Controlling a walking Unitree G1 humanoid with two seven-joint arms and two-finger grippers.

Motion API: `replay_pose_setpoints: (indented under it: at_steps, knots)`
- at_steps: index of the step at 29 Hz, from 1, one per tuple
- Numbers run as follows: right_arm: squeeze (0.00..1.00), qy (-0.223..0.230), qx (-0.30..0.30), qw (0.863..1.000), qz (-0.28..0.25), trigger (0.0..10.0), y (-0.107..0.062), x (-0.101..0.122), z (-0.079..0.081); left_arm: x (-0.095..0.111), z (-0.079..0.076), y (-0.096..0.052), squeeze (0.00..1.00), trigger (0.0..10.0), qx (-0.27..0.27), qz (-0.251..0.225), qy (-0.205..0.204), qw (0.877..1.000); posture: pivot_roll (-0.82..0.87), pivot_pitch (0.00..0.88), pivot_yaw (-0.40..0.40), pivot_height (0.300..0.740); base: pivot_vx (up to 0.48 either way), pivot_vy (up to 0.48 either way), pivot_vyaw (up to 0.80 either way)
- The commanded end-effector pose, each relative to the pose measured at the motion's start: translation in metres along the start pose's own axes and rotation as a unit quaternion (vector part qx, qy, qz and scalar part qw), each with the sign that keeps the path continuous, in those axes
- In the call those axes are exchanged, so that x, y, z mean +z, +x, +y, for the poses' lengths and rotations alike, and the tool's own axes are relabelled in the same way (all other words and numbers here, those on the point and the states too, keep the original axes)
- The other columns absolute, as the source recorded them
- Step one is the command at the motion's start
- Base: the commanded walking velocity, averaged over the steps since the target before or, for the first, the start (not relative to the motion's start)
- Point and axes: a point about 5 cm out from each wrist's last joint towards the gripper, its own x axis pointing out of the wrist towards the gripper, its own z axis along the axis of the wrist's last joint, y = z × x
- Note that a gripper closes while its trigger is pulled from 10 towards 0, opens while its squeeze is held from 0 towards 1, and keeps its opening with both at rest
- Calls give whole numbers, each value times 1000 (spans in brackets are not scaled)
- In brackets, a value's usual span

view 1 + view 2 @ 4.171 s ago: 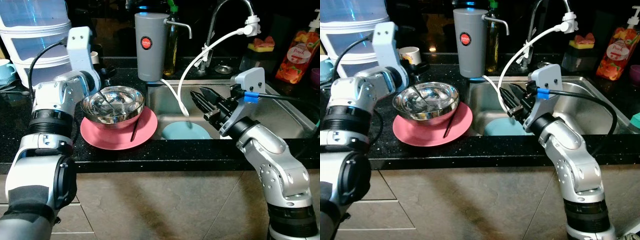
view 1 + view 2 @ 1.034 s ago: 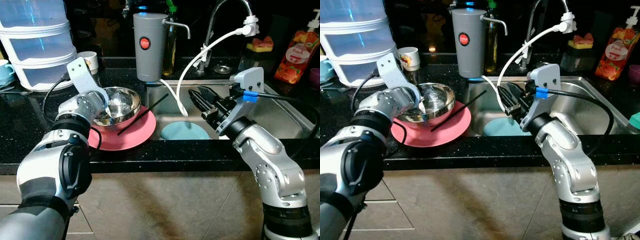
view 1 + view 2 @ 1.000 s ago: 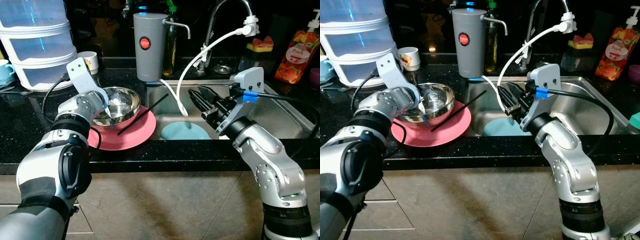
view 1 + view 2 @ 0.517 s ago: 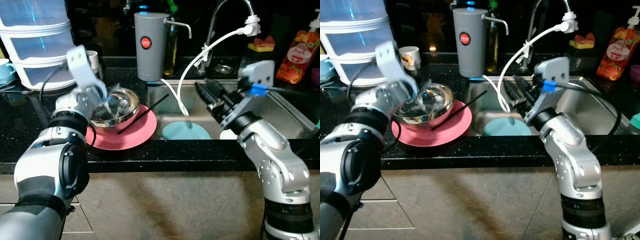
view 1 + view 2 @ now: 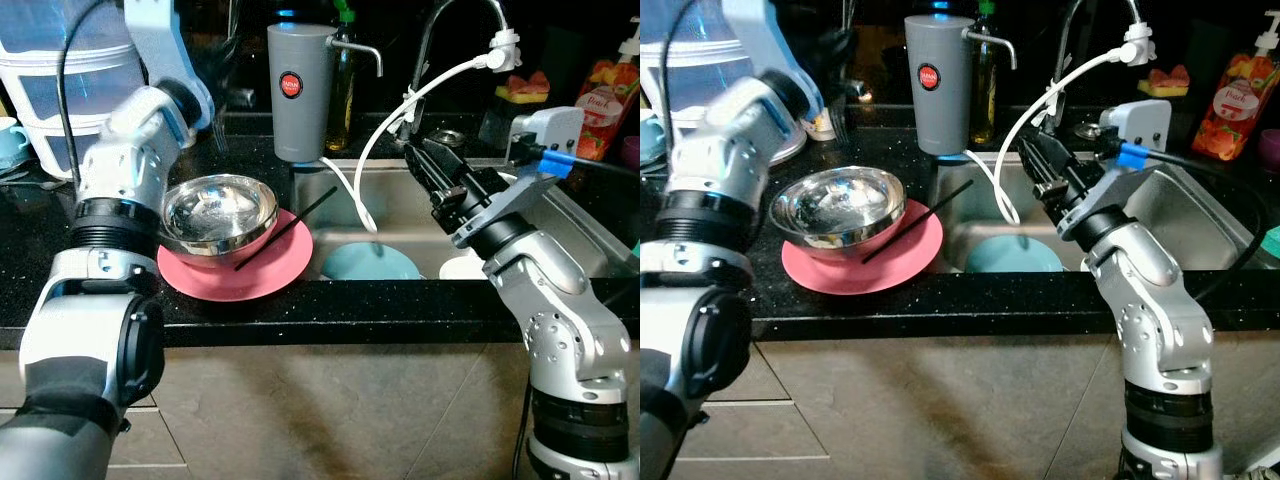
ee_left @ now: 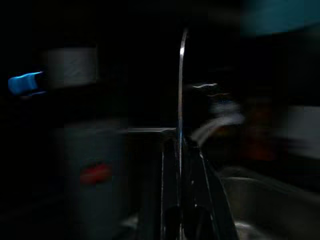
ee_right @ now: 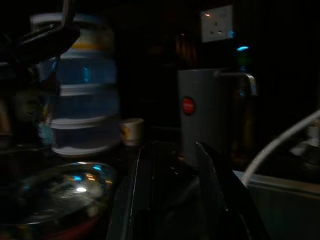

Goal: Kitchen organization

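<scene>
The left gripper (image 5: 222,70) was raised above the far left counter, closed on a thin metal utensil (image 6: 180,95), judged to have been lifted clear for sorting. Below it, a steel bowl (image 5: 220,214) was seated on a pink plate (image 5: 235,275), with a black chopstick (image 5: 285,229) leaned across the plate's right rim toward the sink (image 5: 560,215). A light blue plate (image 5: 358,263) was lying in the basin. At right, the right gripper (image 5: 425,160) was held over the sink, fingers slightly parted and empty, judged ready to receive.
</scene>
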Motion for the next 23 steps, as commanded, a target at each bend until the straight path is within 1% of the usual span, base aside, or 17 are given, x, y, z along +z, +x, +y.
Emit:
replay_pose_setpoints:
  at_steps: [1, 2, 3, 6, 7, 9, 10, 11, 14, 17, 18, 19, 22, 23]
  knots:
    - [0, 10, 26, 999, -16, 10000, -1, 8, 7, 9, -14, -2, 0, 10000, -74, -9, -20, 997, 62, 137, -21, 740, 0, 0, 0]
    - [0, 16, 43, 999, -21, 10000, -2, 10, 11, 5, -22, -6, 0, 10000, -114, 2, -38, 993, 67, 132, -23, 740, 0, 0, 0]
    - [0, 16, 43, 999, -21, 10000, -2, 10, 11, 5, -22, -6, 0, 10000, -114, 2, -38, 993, 67, 132, -23, 740, 0, 0, 0]
    - [0, 37, 79, 996, -27, 10000, -4, 14, 18, -14, -36, -12, 0, 10000, -165, 43, -47, 984, 67, 132, -23, 740, 0, 0, 0]
    - [0, 62, 105, 992, -28, 10000, -7, 15, 23, -26, -44, -16, 0, 10000, -185, 63, -54, 979, 67, 132, -23, 740, 0, 0, 0]
    - [0, 80, 120, 989, -28, 10000, -8, 15, 26, -31, -48, -17, 0, 10000, -196, 71, -61, 976, 67, 132, -23, 740, 0, 0, 0]
    - [0, 85, 124, 988, -27, 10000, -9, 14, 27, -33, -50, -19, 0, 10000, -203, 75, -77, 973, 67, 132, -23, 740, 0, 0, 0]
    - [0, 88, 126, 988, -25, 10000, -10, 13, 27, -35, -52, -20, 0, 10000, -208, 79, -88, 971, 55, 124, -23, 740, 0, 0, 0]
    - [0, 95, 131, 987, -24, 10000, -11, 13, 29, -41, -57, -26, 0, 10000, -220, 94, -106, 965, 55, 124, -23, 740, 0, 0, 0]
    - [0, 98, 133, 986, -24, 10000, -11, 13, 29, -43, -59, -29, 0, 10000, -226, 100, -112, 962, 55, 124, -23, 740, 0, 0, 0]
    - [0, 103, 135, 985, -23, 10000, -11, 12, 30, -45, -63, -31, 0, 10000, -235, 104, -120, 959, 55, 124, -23, 740, 0, 0, 0]
    - [0, 103, 135, 985, -23, 10000, -11, 12, 30, -45, -63, -31, 0, 10000, -235, 104, -120, 959, 55, 124, -23, 740, 0, 0, 0]
    - [0, 116, 136, 984, -19, 10000, -12, 10, 31, -48, -70, -36, 0, 10000, -252, 109, -133, 952, 54, 122, -25, 740, 0, 0, 0]
    - [0, 116, 136, 984, -19, 10000, -12, 10, 31, -48, -70, -36, 0, 10000, -252, 109, -133, 952, 54, 122, -25, 740, 0, 0, 0]
